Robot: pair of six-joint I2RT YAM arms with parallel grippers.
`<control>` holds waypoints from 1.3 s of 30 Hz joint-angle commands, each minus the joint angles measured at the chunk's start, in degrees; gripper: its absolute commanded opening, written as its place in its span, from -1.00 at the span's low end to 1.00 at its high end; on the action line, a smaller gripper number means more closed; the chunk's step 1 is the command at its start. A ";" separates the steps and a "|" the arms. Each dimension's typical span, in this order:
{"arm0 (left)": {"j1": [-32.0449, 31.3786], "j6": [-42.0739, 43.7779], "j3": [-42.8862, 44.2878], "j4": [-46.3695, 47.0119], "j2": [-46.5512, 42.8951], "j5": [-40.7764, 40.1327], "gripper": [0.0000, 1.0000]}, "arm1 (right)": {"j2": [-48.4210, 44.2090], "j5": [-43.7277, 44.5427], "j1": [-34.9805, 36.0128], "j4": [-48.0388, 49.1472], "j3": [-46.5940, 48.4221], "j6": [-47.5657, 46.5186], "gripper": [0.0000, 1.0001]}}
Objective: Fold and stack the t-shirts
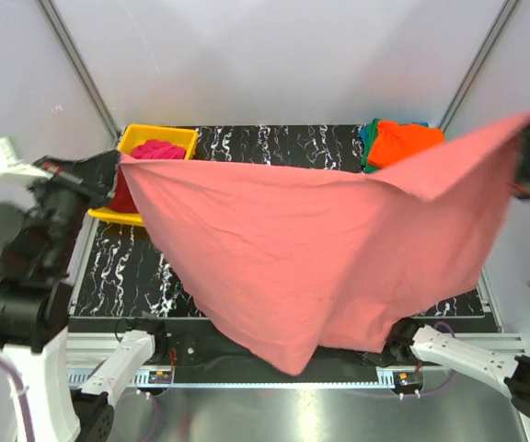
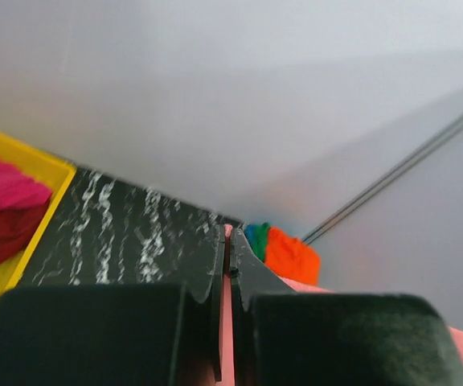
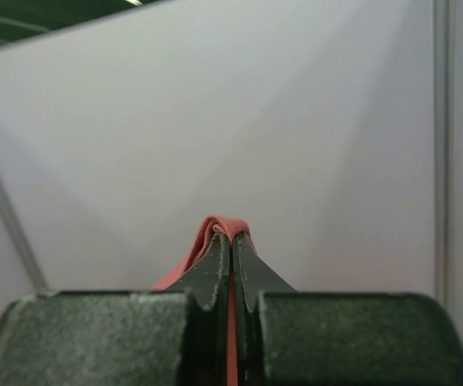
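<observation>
Salmon-pink t-shirt [image 1: 311,249], pinched in left fingers [image 2: 207,299] and right fingers [image 3: 212,275], hangs, seemingly clear, over marbled table [image 1: 274,143]; white walls [image 1: 274,55].

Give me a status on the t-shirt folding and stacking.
Looks done: an orange cloth t-shirt lies stacked on a green one in the far right corner. In hand: the large salmon-pink t-shirt hangs spread in the air, the left gripper and right gripper each shut on one end. To do: the magenta shirt and dark red shirt sit bunched in the yellow plastic tray.

yellow tray [image 1: 136,138]: back-left on table | table [image 1: 274,143]: black, white-veined | walls [image 1: 274,55]: white
</observation>
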 commanded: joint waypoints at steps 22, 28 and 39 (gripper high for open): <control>7.76 4.23 22.17 -1.75 67.37 2.47 0.38 | 94.49 2.53 -29.39 -7.46 46.32 2.71 0.99; 6.53 6.43 11.03 -0.78 56.03 -0.78 0.38 | 80.70 1.65 -29.39 -8.09 26.65 10.79 0.99; 2.92 6.96 -13.00 4.67 47.84 -2.73 0.30 | 52.92 -11.43 -29.92 -8.09 -15.79 25.82 0.99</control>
